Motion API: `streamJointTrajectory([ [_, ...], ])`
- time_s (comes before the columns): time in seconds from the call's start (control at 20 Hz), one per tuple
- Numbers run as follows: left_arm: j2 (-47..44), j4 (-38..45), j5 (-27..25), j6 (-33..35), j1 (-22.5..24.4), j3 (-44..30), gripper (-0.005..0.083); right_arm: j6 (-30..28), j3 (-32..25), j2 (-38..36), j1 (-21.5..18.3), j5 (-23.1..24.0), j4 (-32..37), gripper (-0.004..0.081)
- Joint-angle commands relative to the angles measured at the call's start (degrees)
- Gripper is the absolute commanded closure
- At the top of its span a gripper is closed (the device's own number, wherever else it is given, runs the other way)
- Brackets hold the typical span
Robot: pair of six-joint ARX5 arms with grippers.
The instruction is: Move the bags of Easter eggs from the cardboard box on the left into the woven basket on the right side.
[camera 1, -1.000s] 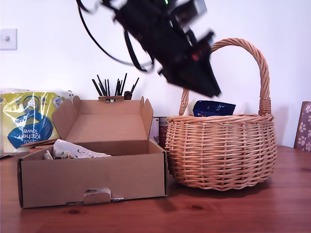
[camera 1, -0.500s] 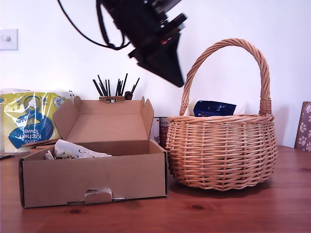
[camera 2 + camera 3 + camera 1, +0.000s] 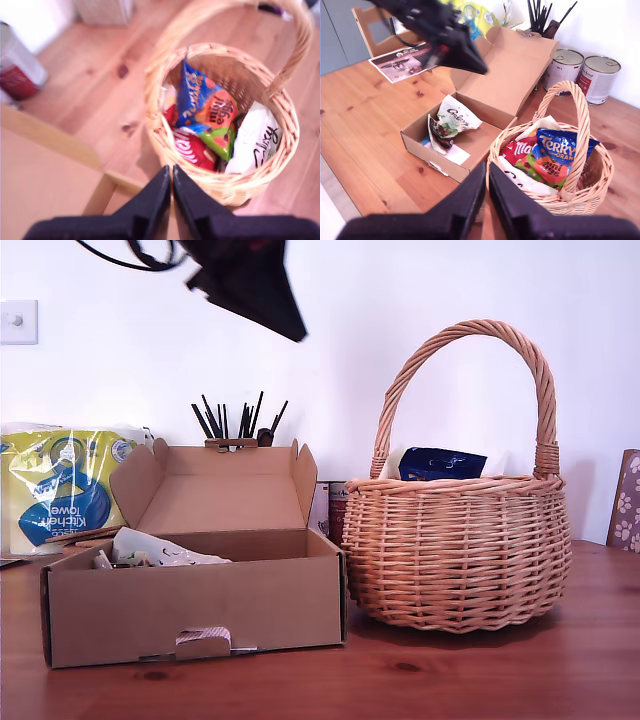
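The cardboard box [image 3: 195, 605] stands open at the exterior view's left, with a pale whitish bag [image 3: 160, 548] [image 3: 455, 120] lying inside. At that view's right, the woven basket [image 3: 455, 550] [image 3: 152, 100] [image 3: 570, 200] holds a dark blue bag [image 3: 438, 462] [image 3: 200, 100] [image 3: 562, 150], a red bag [image 3: 192, 150] [image 3: 520, 150] and a white bag with black script [image 3: 257, 142]. My first gripper [image 3: 296, 333] [image 3: 171, 175] [image 3: 477, 67] hangs high above the box, shut and empty. My second gripper [image 3: 486, 175] is shut too, high over both containers, and does not show in the exterior view.
A yellow-and-blue kitchen towel pack [image 3: 60, 490] and a pot of black sticks [image 3: 235, 425] stand behind the box. Two tins [image 3: 562, 67] [image 3: 600, 75] sit by the wall. A leaflet [image 3: 402, 60] lies on the wooden table, near a chair [image 3: 375, 25].
The first arm has swung from over the basket upward and toward the exterior view's left, ending above the box. Box, basket and bags have not moved.
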Motion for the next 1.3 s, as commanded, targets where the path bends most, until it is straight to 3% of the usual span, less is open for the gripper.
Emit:
streamJointTrajectory([
  [0.0,-0.5,0.0,0.0,0.4,1.7,-4.9,0.0793,0.3,-2.9,-0.7,0.2,0.1,-0.3,0.0782],
  [0.25,-9.1,0.0,0.0,0.6,8.0,-15.2,0.0793,0.1,-5.5,-1.2,0.2,0.1,0.1,0.0782],
  [0.55,-12.3,-9.3,2.0,10.1,13.9,-19.8,0.0762,0.0,-5.5,-1.2,0.2,-0.9,2.2,0.0782],
  [0.6,-11.6,-9.7,3.8,10.7,14.0,-19.8,0.0632,0.0,-5.5,-1.2,0.2,-0.9,2.2,0.0782],
  [0.7,-9.7,-9.2,5.2,11.5,13.6,-19.8,0.0148,0.0,-5.5,-1.2,0.2,-0.9,2.1,0.0782],
  [0.75,-8.9,-8.8,4.3,13.6,13.0,-19.8,-0.0017,0.0,-5.5,-1.2,0.2,-0.9,2.1,0.0782],
  [1.0,-6.0,-4.5,0.2,18.3,9.7,-19.8,-0.0009,0.0,-5.5,-1.2,0.2,-2.1,2.0,0.0782],
  [1.25,-3.5,-2.8,-2.6,29.4,9.4,-19.8,-0.0009,-0.1,-5.5,-1.2,0.2,-2.4,1.6,0.0782],
])
